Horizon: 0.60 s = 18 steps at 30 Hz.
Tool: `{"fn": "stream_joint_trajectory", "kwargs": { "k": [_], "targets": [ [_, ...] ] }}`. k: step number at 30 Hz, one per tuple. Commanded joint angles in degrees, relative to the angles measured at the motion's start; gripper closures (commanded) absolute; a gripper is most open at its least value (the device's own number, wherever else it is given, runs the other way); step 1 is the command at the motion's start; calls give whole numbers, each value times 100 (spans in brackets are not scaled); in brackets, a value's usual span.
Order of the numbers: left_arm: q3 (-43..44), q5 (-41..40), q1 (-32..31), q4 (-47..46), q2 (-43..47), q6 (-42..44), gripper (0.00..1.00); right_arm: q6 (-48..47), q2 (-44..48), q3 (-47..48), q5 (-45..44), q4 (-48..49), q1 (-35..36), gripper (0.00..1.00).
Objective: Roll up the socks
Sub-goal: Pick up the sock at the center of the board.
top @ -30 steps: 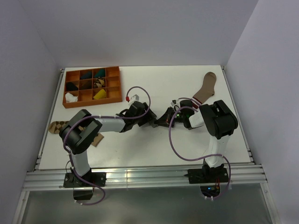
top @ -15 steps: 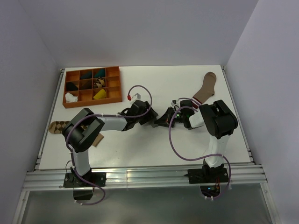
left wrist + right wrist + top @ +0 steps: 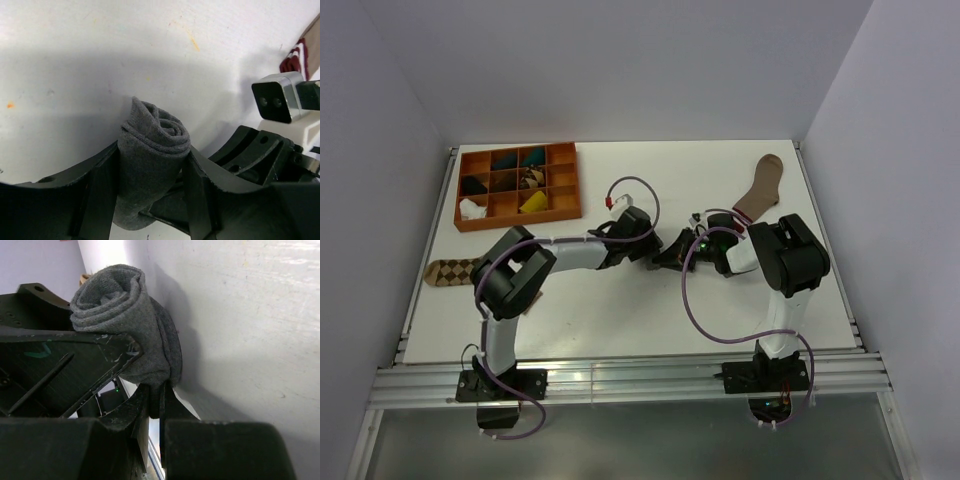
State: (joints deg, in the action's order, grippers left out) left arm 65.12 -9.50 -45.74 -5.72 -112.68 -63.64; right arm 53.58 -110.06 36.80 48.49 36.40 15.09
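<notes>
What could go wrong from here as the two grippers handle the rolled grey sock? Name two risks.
1. The grey sock is only loosely rolled; if the left gripper releases, it may spring open.
2. The right gripper pinches just a thin fold of it; a pull there could drag the roll undone.

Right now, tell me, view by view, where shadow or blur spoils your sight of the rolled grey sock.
Left wrist view: the grey sock is crisp, with a broad soft shadow on the table around it. Right wrist view: the roll is sharp, the near black fingers are blurred, and the table is bright. Top view: even light, but the sock is too small and dark to pick out.
</notes>
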Motion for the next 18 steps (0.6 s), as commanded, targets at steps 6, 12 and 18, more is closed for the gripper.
{"fn": "stream_joint_trajectory", "kwargs": {
  "k": [6,12,18],
  "targets": [
    [799,-254,-295,2109,-992,387,53,-576,467,20,-655,-1096,11,73],
    [1151,-386,-296,2627,-1203,563,66,-1683,1958,144,-1752,-3038,-15,61],
    [1494,-588,-296,3040,-1353,738,79,-2378,3636,-5,-3107,-4692,-33,53]
  ]
}}
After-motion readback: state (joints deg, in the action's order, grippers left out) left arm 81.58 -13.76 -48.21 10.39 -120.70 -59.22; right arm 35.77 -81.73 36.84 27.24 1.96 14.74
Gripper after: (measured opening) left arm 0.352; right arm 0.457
